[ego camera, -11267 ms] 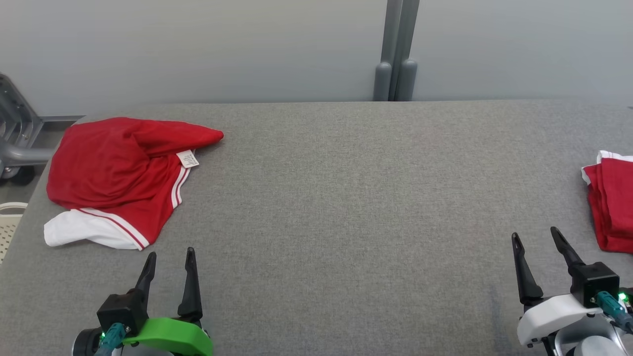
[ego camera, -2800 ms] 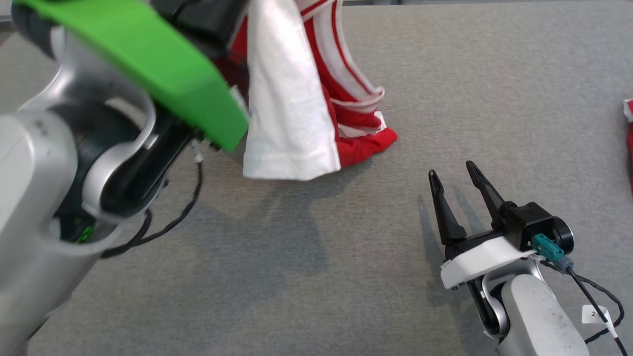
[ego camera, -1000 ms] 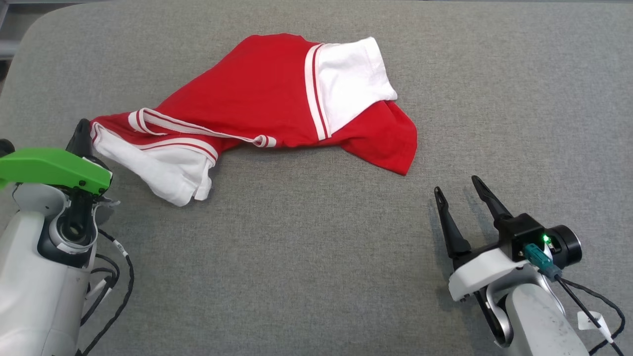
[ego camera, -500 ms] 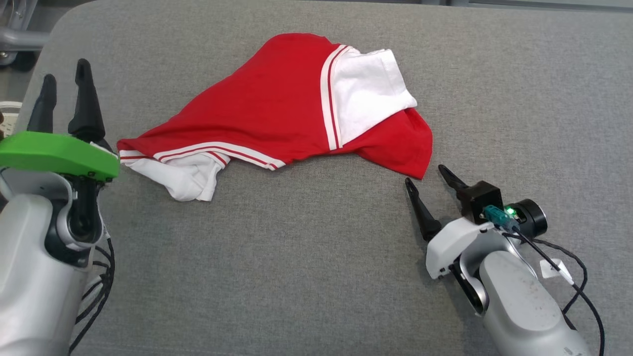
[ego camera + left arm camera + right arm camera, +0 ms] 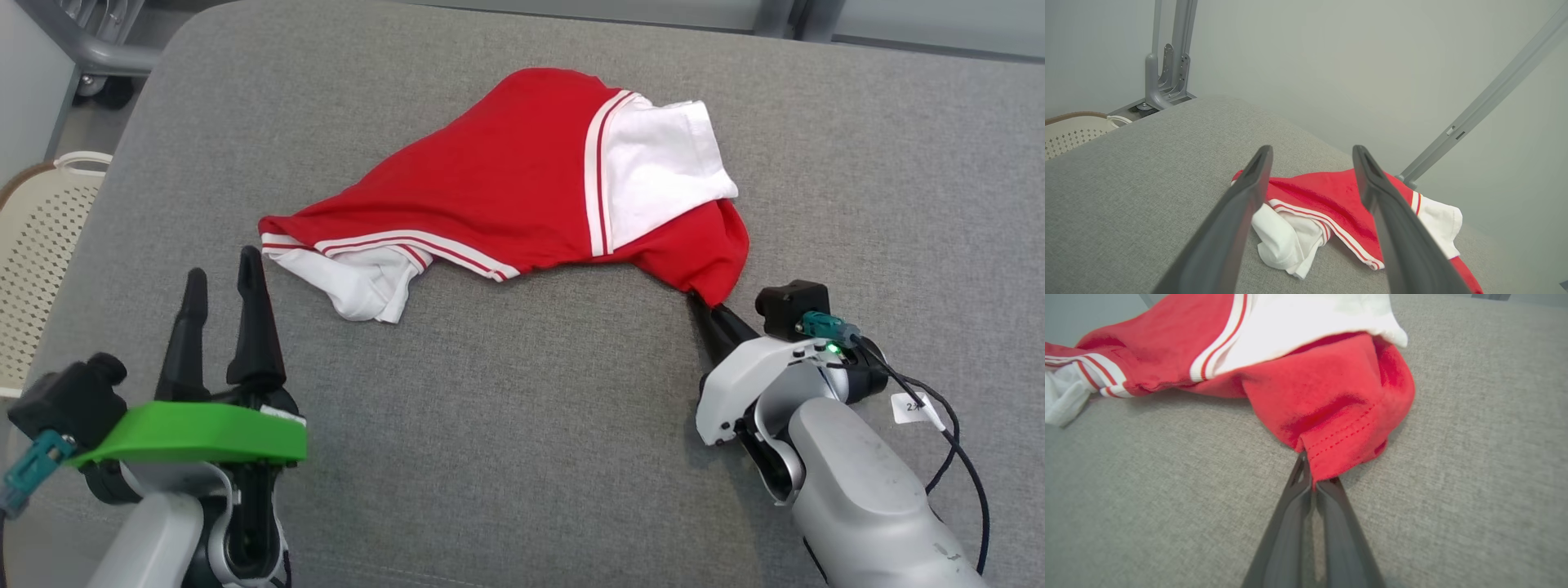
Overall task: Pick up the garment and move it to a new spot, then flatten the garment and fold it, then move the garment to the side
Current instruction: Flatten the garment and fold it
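The garment (image 5: 506,188) is a red shirt with white sleeves and white stripes, lying crumpled across the middle of the grey table (image 5: 506,425). My right gripper (image 5: 704,304) is shut on the garment's red hem corner at its right end; in the right wrist view the right gripper (image 5: 1312,479) has its fingers pinched together on the stitched hem of the garment (image 5: 1331,400). My left gripper (image 5: 222,282) stands open at the lower left, a little short of the white sleeve. In the left wrist view the left gripper (image 5: 1310,163) holds nothing, and the garment (image 5: 1331,196) lies beyond its fingers.
A cream perforated basket (image 5: 33,245) stands off the table's left edge, with a grey wheeled frame (image 5: 90,49) behind it. Grey posts (image 5: 1167,57) rise behind the table. Bare grey table surface lies between my arms and to the right of the garment.
My right gripper has moved up to the garment's red corner and shut on it. My left gripper stayed open and drew back. The head camera has shifted.
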Controlling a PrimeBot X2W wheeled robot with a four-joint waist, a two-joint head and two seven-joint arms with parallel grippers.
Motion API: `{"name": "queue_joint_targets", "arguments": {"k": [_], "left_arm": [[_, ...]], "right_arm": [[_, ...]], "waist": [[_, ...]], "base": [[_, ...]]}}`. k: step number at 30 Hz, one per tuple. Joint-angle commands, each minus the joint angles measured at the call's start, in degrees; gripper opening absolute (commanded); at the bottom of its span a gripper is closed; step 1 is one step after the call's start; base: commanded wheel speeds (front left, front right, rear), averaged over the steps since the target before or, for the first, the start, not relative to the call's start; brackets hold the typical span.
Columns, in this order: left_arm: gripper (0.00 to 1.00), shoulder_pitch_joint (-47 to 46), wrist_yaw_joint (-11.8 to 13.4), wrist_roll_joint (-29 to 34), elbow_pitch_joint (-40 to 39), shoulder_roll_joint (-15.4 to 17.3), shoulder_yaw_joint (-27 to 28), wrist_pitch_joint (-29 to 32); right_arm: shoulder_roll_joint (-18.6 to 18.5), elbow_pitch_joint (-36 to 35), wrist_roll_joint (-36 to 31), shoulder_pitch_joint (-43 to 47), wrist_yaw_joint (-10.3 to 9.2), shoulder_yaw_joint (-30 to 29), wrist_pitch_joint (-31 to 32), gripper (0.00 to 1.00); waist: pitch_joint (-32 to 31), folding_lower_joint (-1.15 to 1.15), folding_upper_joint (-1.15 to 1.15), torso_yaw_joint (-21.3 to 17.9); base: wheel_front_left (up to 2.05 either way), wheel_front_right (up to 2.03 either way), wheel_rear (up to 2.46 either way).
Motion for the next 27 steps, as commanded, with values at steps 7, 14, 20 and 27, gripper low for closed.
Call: {"name": "queue_joint_targets", "arguments": {"k": [7,14,20,27], "left_arm": [[1.0,6.25,1.42,-1.6,-4.65,-1.13,-0.55,-0.23],[1.0,7.63,1.58,-2.5,-6.06,-1.1,-0.46,0.42],[1.0,7.5,1.17,-2.86,-6.39,-1.64,-1.12,0.71],[1.0,5.8,-0.62,-2.69,-4.15,-3.26,-5.24,2.84]], "right_arm": [[-7.91,-19.75,19.91,4.71,0.01,4.34,10.51,0.0],[-12.78,-47.32,40.54,12.1,0.02,-6.46,27.52,0.0],[-7.75,-51.65,44.16,15.86,0.02,-20.7,43.04,0.0],[-7.4,-44.96,24.56,15.8,0.02,-27.91,53.24,0.0]], "waist": [[-2.73,0.0,0.0,-1.19],[-4.7,0.0,0.0,-3.32],[-4.81,0.0,0.0,-3.9],[-2.99,0.0,0.0,-2.42]], "base": [[0.0,0.0,0.0],[0.0,0.0,0.0],[0.0,0.0,0.0],[0.0,0.0,0.0]]}}
